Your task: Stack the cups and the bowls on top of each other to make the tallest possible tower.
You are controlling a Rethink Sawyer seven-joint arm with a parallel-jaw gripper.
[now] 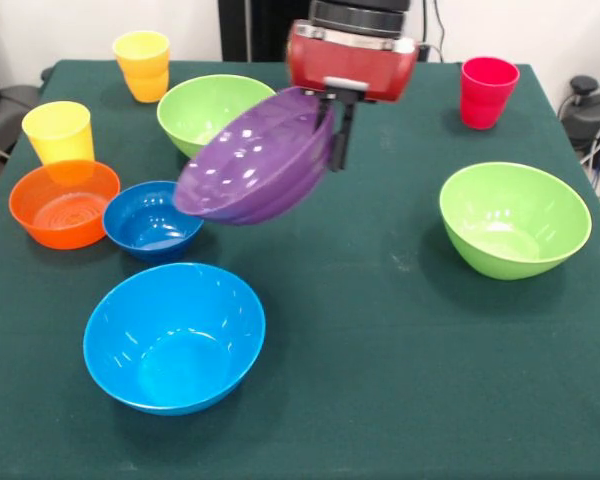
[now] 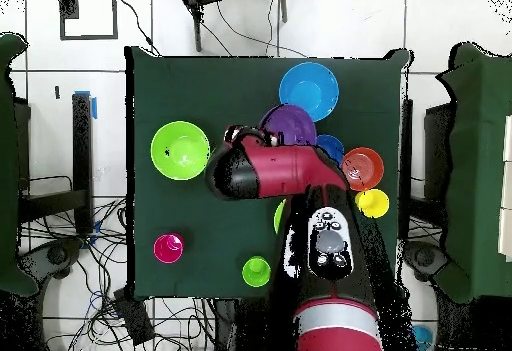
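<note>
The front view shows the gripper [image 1: 332,125] at upper centre, its jaws pinching the rim of the wide purple bowl [image 1: 255,160], which hangs tilted above the desk [image 1: 380,330], its opening turned toward the upper left of the frame. The overhead view hides this grasp: there the arm [image 2: 270,172] covers the gripper, and only part of the purple bowl [image 2: 290,124] shows above it, centre frame.

Front view, remaining items, all glossy and standing upright on the desk:
- Large blue bowl [image 1: 174,337], lower left.
- Small blue bowl [image 1: 152,220] just beside the orange bowl [image 1: 64,203], left of centre.
- 1 light green bowl [image 1: 514,218] at right; a 2nd light green bowl [image 1: 210,110] at upper centre, partly behind the purple bowl.
- Yellow cup [image 1: 58,131] behind the orange bowl; orange-yellow cup [image 1: 143,65] at upper left; red cup [image 1: 487,91] at upper right.

The overhead view alone shows a light green cup [image 2: 256,271] at lower centre.

No bowl sits inside another; no tower stands.
</note>
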